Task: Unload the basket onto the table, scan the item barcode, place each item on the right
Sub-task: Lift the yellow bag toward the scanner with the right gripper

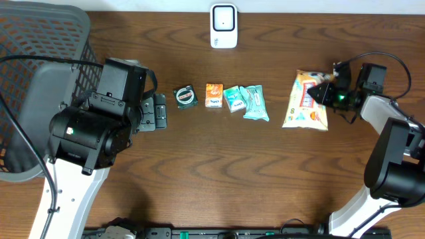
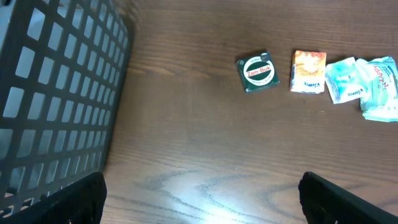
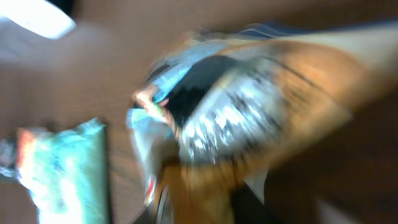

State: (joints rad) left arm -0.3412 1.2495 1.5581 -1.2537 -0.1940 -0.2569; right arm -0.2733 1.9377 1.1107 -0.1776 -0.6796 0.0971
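A yellow and white snack bag (image 1: 304, 101) lies at the right of the table. My right gripper (image 1: 321, 92) is at its right edge, and its fingers look shut on the snack bag. The right wrist view is heavily blurred. There the bag (image 3: 249, 118) fills much of the frame and its orange edge runs down between the dark fingers. The white barcode scanner (image 1: 224, 26) stands at the table's far edge. My left gripper (image 2: 202, 208) hangs open over bare wood, holding nothing, with its fingers (image 2: 62, 199) far apart.
A row of small items lies mid-table: a green square box (image 1: 185, 97), an orange packet (image 1: 214, 95) and two teal packets (image 1: 233, 98) (image 1: 255, 102). A dark mesh basket (image 1: 33, 79) stands at the left, close beside the left arm.
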